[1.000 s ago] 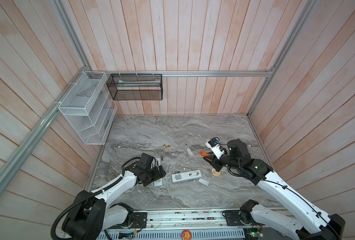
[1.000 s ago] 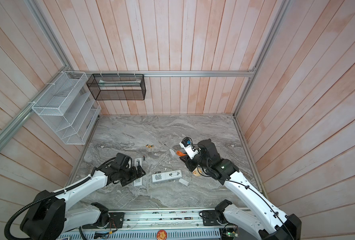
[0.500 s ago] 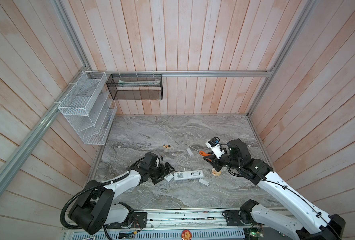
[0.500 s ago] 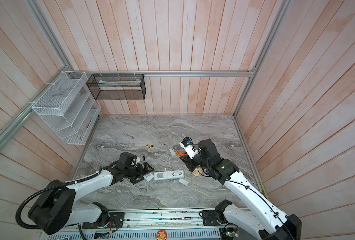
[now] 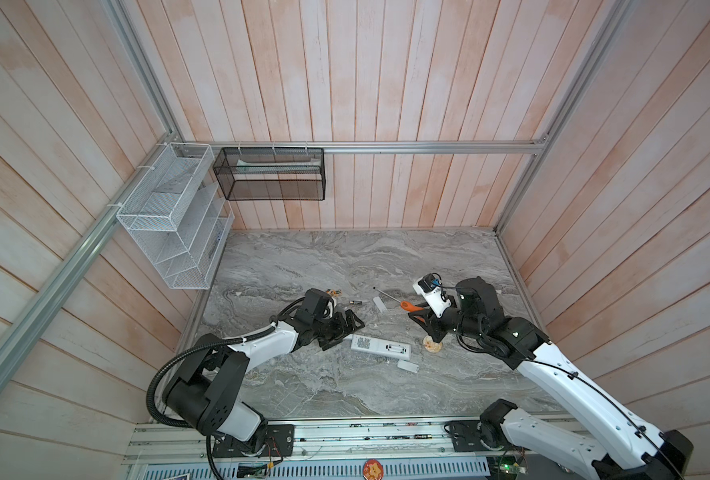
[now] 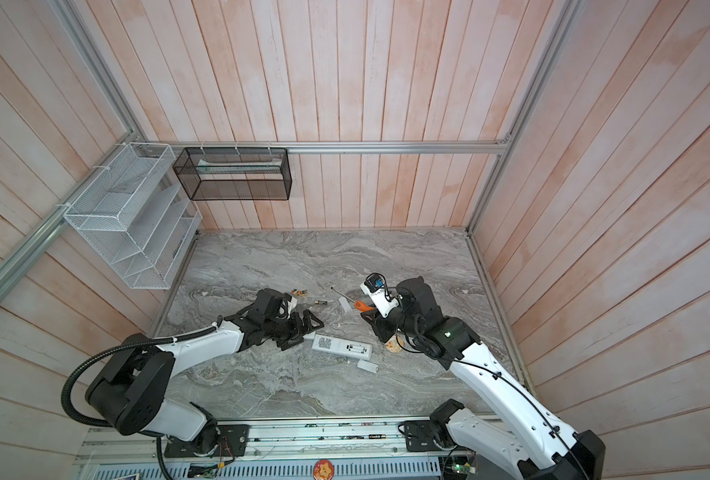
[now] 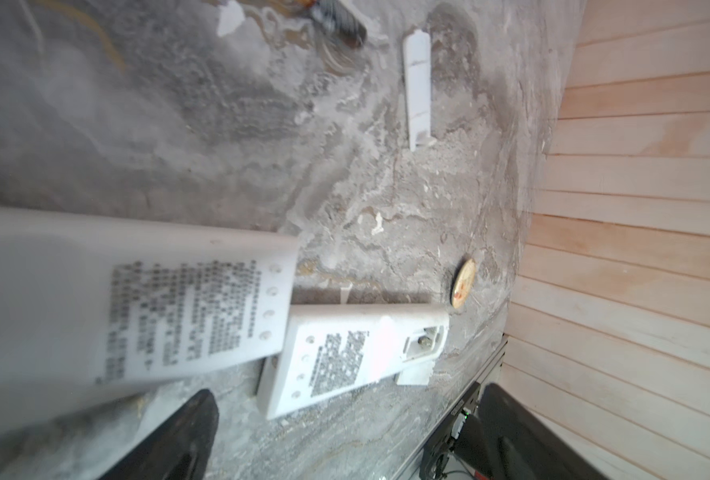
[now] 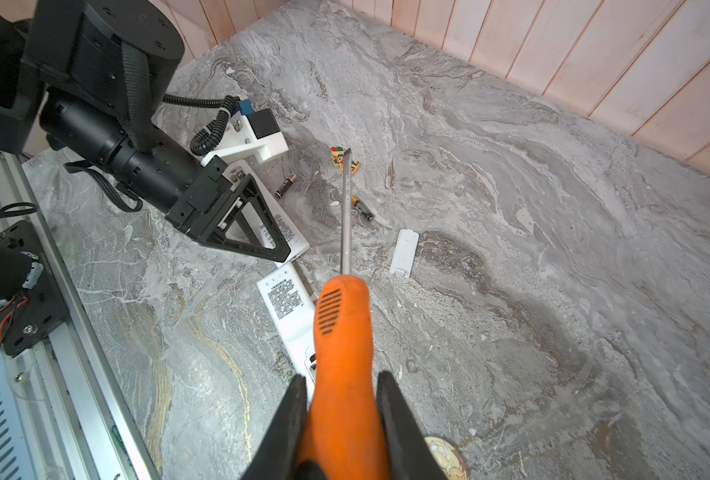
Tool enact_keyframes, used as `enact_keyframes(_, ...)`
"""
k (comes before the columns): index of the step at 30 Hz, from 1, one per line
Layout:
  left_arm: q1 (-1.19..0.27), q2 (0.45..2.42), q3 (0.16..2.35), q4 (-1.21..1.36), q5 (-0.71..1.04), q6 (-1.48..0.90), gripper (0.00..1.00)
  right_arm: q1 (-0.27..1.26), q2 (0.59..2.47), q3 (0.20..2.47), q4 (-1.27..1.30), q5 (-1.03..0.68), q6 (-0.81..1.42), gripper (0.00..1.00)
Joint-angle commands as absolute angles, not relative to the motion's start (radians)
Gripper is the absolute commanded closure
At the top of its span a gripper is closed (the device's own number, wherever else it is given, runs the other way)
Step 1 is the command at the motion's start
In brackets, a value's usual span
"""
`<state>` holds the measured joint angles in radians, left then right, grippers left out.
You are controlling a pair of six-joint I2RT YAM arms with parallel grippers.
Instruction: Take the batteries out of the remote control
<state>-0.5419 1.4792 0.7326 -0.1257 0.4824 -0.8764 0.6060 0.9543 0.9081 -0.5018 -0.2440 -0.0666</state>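
Note:
Two white remote controls lie label-up. One remote (image 8: 280, 226) sits under my open left gripper (image 5: 345, 328), its end overlapping the other remote (image 5: 380, 345). It is not gripped. The second remote's battery compartment (image 7: 424, 340) is uncovered, and no cell shows in it. Two batteries (image 8: 284, 185) (image 8: 361, 209) lie loose on the table behind the remotes; in both top views one battery (image 5: 356, 302) (image 6: 322, 302) shows. My right gripper (image 8: 341, 382) is shut on the orange-handled screwdriver (image 8: 341, 332), held above the table right of the remotes.
Two white compartment covers (image 5: 379, 303) (image 5: 407, 365) lie on the marble table (image 5: 345, 257). A round tan disc (image 5: 432, 345) sits under the right wrist, and a small colourful figure (image 8: 341, 160) lies near the batteries. Wire baskets (image 5: 174, 216) (image 5: 270, 174) hang on the walls.
My left gripper has swept right across the table, bringing the first remote with it until it meets the second remote. The right arm and screwdriver have not moved.

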Motion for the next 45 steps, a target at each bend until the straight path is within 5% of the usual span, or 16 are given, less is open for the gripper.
enact_keyframes(1,-0.542,1.359,0.801,-0.358,0.411,-0.685,0.0,0.603,0.96,0.952,-0.503,-0.235,-0.051,1.0)
enact_keyframes(5,-0.485,1.261,0.892,-0.639,0.194,-0.482,0.0,0.602,0.984,0.946,-0.479,-0.245,-0.044,1.0)
enact_keyframes(10,-0.37,1.362,1.051,-0.591,0.147,-0.338,0.0,0.597,1.048,0.935,-0.408,-0.262,0.005,1.0)
enact_keyframes(14,-0.358,1.763,1.398,-0.506,0.174,-0.178,0.0,0.579,1.09,0.959,-0.38,-0.253,0.046,1.0)
enact_keyframes(21,-0.343,2.475,2.369,-0.595,0.303,-0.065,0.05,0.499,1.112,0.966,-0.31,-0.265,0.114,1.0)
enact_keyframes(27,-0.322,2.592,2.353,-0.351,0.431,-0.122,0.05,0.489,1.142,0.985,-0.299,-0.279,0.104,1.0)
enact_keyframes(39,-0.333,2.685,2.352,-0.371,0.518,-0.148,0.06,0.442,1.225,1.01,-0.189,-0.344,0.178,1.0)
enact_keyframes(45,-0.315,2.378,1.969,-0.167,0.545,-0.187,0.11,0.397,1.395,1.093,-0.159,-0.381,0.208,1.0)
